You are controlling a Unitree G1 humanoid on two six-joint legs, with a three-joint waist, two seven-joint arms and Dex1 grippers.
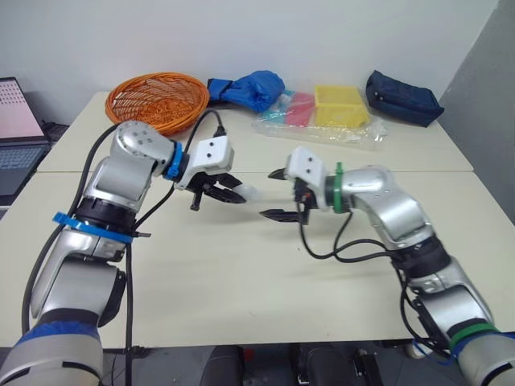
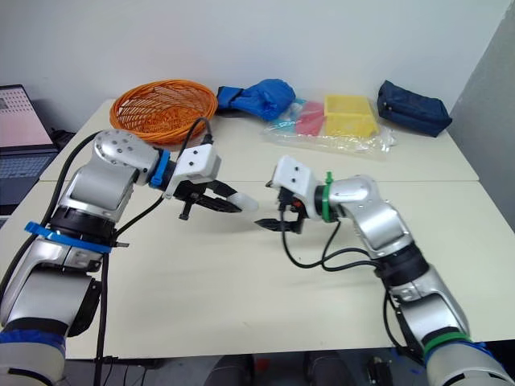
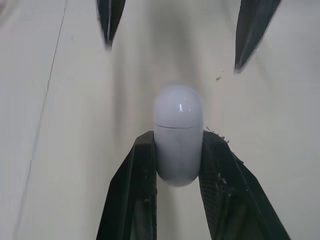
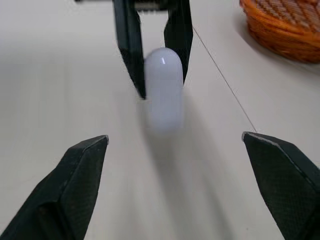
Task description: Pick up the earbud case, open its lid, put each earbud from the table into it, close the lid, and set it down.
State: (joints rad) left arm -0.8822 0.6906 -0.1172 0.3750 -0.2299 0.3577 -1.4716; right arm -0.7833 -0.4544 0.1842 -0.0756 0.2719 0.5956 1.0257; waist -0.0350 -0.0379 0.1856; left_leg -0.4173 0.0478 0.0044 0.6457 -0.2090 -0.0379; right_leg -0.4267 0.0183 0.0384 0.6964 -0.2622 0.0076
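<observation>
The white, pill-shaped earbud case [image 3: 177, 132] is clamped at its lower half between the two black fingers of my left gripper [image 1: 233, 190], held above the table's middle. A thin seam shows near its rounded free end and the lid is closed. That free end points at my right gripper [image 1: 275, 194], which faces it from a short distance, open wide, one finger above and one below the case's line. From the right wrist view the case [image 4: 163, 90] hangs straight ahead between that gripper's spread fingertips [image 4: 97, 147], not touching them.
An orange wicker basket [image 1: 157, 98] stands at the back left, a blue bag [image 1: 251, 87] beside it. A yellow tray in clear plastic [image 1: 338, 106] and a navy pouch [image 1: 402, 96] lie at the back right. A laptop [image 1: 14, 133] sits off the table's left.
</observation>
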